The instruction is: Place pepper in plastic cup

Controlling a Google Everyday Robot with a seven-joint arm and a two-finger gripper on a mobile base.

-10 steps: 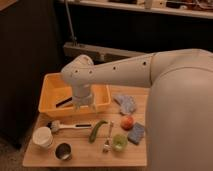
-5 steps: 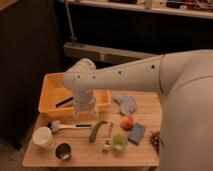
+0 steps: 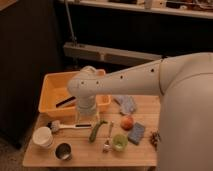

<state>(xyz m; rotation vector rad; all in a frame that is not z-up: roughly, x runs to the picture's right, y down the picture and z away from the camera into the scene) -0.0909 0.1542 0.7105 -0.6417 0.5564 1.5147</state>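
Observation:
The dark green pepper (image 3: 97, 130) lies on the wooden table (image 3: 85, 157), just right of a white-handled brush. The small lime-green plastic cup (image 3: 120, 142) stands upright to the right of the pepper, near the table's front edge. My gripper (image 3: 83, 117) hangs from the white arm above the table, just in front of the yellow bin. It is a little to the left of and behind the pepper and holds nothing that I can see.
A yellow bin (image 3: 52, 85) holding a dark utensil stands at the back left. A white cup (image 3: 42, 136) and a dark metal cup (image 3: 63, 151) stand front left. A fork (image 3: 108, 139), an orange-red fruit (image 3: 127, 122), a blue sponge (image 3: 136, 133) and a crumpled cloth (image 3: 126, 104) lie right of the pepper.
My arm has barely moved and is still high above the table, by the bin's front wall. The objects have not moved.

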